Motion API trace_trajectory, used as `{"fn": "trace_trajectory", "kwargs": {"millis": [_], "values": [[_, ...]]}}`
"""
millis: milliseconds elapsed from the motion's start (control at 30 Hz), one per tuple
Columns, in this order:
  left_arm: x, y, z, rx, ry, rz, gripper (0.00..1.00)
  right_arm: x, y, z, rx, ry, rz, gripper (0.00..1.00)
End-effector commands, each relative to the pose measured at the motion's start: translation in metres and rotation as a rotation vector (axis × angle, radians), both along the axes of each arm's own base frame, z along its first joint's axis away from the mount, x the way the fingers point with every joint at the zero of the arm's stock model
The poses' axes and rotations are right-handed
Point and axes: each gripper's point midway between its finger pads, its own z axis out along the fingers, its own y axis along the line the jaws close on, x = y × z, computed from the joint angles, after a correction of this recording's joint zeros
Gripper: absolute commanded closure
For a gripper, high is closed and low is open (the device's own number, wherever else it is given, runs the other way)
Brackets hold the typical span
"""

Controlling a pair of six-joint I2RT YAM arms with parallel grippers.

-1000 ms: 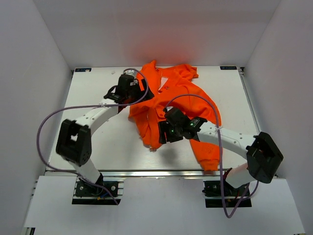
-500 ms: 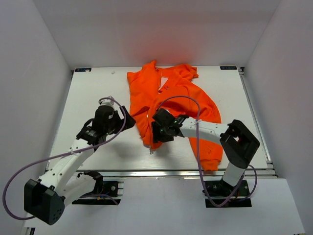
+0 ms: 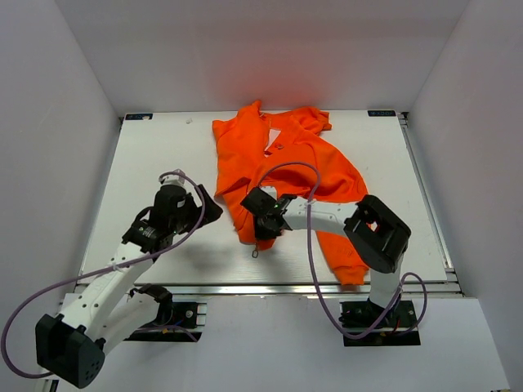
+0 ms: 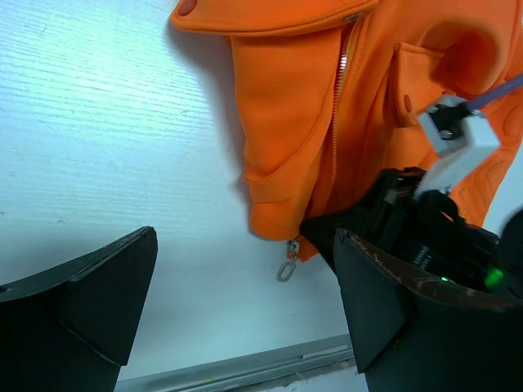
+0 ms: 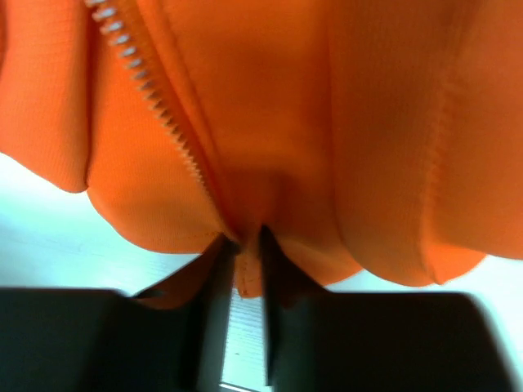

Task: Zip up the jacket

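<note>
The orange jacket (image 3: 282, 159) lies crumpled in the middle of the table, collar toward the far side. Its zipper teeth (image 5: 155, 106) run down to the near hem, where a metal zipper pull (image 4: 287, 269) hangs onto the table. My right gripper (image 3: 260, 225) sits at that hem, and its jaws (image 5: 245, 245) are shut on a fold of jacket fabric beside the zipper's bottom end. My left gripper (image 3: 206, 211) hovers wide open over bare table left of the hem, nothing between its fingers (image 4: 98, 302). The pull lies just ahead of it.
The white table (image 3: 147, 163) ends in a metal rail (image 3: 245, 287) along its near edge. White walls enclose the left, right and far sides. A purple cable (image 3: 306, 175) arcs over the jacket from my right arm.
My left arm has pulled back from the jacket's collar to the near left. My right gripper slid left to the near hem and closed on the fabric.
</note>
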Motion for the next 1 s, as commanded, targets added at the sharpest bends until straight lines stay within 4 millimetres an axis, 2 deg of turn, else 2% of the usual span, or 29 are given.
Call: {"fn": "trace_trajectory", "kwargs": {"millis": [0,67,133,167,200,233,300,467,533,667,700,800,867,900,933,967], "values": [[0.004,-0.002,-0.004,-0.006,0.007,0.005,0.02,0.0,-0.017,0.009,-0.024,-0.049,-0.04,0.84],[0.005,-0.006,-0.007,-0.015,0.014,-0.011,0.02,0.002,-0.015,0.023,0.018,-0.082,-0.024,0.91],[0.008,-0.009,-0.005,-0.027,0.006,-0.019,0.02,0.001,-0.017,0.027,0.029,-0.102,-0.002,0.99],[0.009,-0.011,-0.006,-0.029,0.01,-0.024,0.02,0.003,-0.022,0.033,0.022,-0.115,-0.008,0.99],[0.01,-0.012,-0.004,-0.031,0.006,-0.027,0.02,0.01,-0.028,0.039,-0.009,-0.15,-0.032,1.0],[0.011,-0.012,-0.004,-0.03,0.007,-0.028,0.02,0.007,-0.044,0.04,-0.072,-0.143,-0.042,1.0],[0.013,-0.013,-0.002,-0.026,0.002,-0.034,0.02,0.009,-0.062,0.044,-0.143,-0.163,-0.064,1.0],[0.015,-0.015,-0.002,-0.022,0.012,-0.042,0.02,-0.004,-0.112,0.038,-0.33,-0.131,-0.084,1.0],[0.013,-0.02,-0.002,-0.037,0.027,-0.067,0.02,-0.009,-0.116,0.03,-0.368,-0.102,-0.033,1.0],[0.009,-0.019,-0.005,-0.028,0.047,-0.068,0.02,-0.019,-0.086,0.009,-0.258,-0.032,0.124,1.0],[0.008,-0.018,-0.006,-0.025,0.049,-0.065,0.02,-0.022,-0.069,0.008,-0.183,-0.015,0.173,1.0],[0.006,-0.015,-0.007,-0.017,0.052,-0.058,0.02,-0.026,-0.035,0.011,-0.043,-0.009,0.293,0.9],[0.005,-0.015,-0.008,-0.014,0.053,-0.062,0.02,-0.028,-0.02,0.017,0.03,-0.018,0.358,0.77],[0.005,-0.016,-0.008,-0.016,0.053,-0.066,0.02,-0.035,-0.012,0.019,0.08,0.003,0.401,0.72],[0.005,-0.016,-0.008,-0.017,0.054,-0.071,0.02,-0.036,-0.002,0.027,0.133,-0.018,0.452,0.62],[0.006,-0.017,-0.008,-0.017,0.054,-0.073,0.02,-0.037,0.002,0.03,0.156,-0.025,0.466,0.58]]}}
